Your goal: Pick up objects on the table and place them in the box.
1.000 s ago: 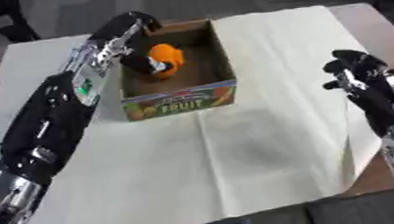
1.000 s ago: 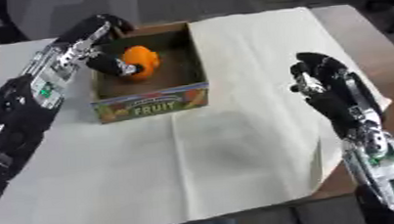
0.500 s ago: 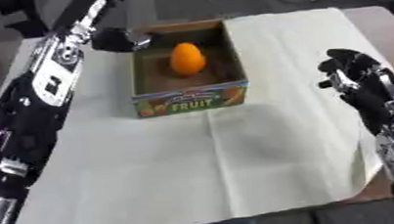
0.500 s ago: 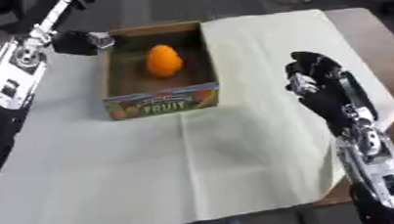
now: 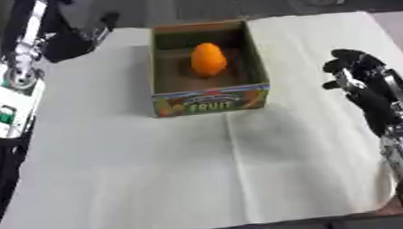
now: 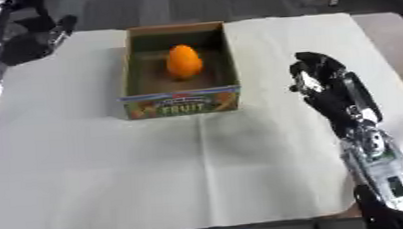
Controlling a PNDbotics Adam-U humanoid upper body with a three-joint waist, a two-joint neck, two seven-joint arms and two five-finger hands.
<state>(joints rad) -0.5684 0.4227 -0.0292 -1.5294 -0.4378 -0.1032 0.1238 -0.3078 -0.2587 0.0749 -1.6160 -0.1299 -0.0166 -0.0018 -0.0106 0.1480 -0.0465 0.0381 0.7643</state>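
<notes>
1. Box (image 5: 209,99): cardboard, open top, printed front w/ "FRUIT" label, sits upper centre of frame on a cream cloth (image 5: 200,176) that covers the table.
2. Orange object (image 5: 208,59): egg-shaped, lies inside the box on its floor, toward the far half, roughly centred betw. the side walls. Not touched by either hand.
3. Left hand (image 5: 76,38): upper left of frame, just left of the box's far left corner, apart from the box. Holds nothing; fingers seem spread/relaxed, but dark & blurred, so only partly clear.
4. Left arm (image 5: 14,83): silver & black, runs along the left edge from lower left up to that hand.
5. Right hand (image 6: 321,76): right of centre, over the cloth, well right of the box. Fingers loosely extended, pointing left across the frame, empty.
6. Right forearm (image 6: 380,170): runs down to the lower right corner.
7. Bare table corner (image 5: 396,22) shows at upper right, past the cloth edge.
</notes>
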